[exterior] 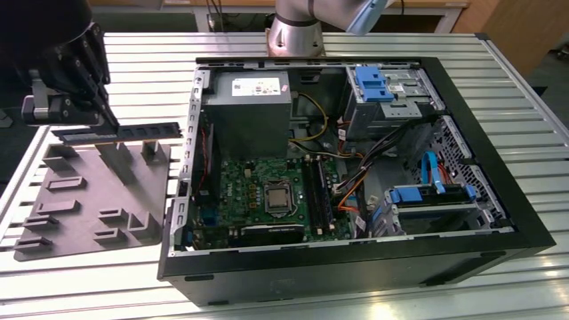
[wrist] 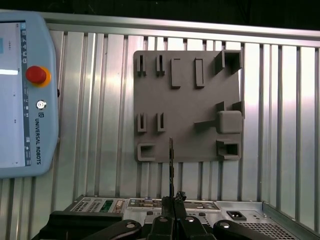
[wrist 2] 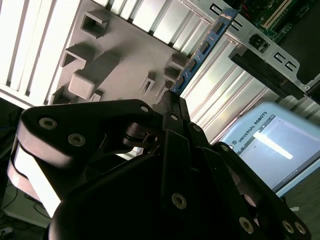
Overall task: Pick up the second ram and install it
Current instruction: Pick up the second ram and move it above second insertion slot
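Pick-up done, install pending
Tool (exterior: 108,124) clenched on long dark second ram (exterior: 146,131) above grey moulded tray (exterior: 89,213); seating likely needs careful alignment.

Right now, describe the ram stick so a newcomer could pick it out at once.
Find the open computer case; on the exterior view's left of it lies a grey moulded tray. Over that tray the gripper holds the second ram: a long, thin dark board with a row of chips, unlike the grey posts beneath.
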`<state>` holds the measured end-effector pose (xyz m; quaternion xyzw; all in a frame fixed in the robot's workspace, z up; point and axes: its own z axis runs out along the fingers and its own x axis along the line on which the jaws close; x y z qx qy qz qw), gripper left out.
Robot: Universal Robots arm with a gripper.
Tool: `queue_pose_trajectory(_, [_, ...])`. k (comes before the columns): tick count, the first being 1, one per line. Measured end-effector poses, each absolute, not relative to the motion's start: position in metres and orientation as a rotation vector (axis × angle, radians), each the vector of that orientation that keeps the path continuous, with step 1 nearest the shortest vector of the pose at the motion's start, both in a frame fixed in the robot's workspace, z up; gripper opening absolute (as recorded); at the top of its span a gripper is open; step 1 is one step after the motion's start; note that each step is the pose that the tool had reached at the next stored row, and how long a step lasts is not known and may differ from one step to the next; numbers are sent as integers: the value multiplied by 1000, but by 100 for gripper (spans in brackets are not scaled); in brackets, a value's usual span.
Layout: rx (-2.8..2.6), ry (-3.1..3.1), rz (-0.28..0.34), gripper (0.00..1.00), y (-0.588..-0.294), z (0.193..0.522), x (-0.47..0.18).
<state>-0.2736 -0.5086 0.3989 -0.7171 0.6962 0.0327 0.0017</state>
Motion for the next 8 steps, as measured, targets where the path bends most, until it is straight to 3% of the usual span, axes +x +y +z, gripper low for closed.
queue_pose_trajectory(8, [-2250, 2185, 103, 12, -509, 399, -272])
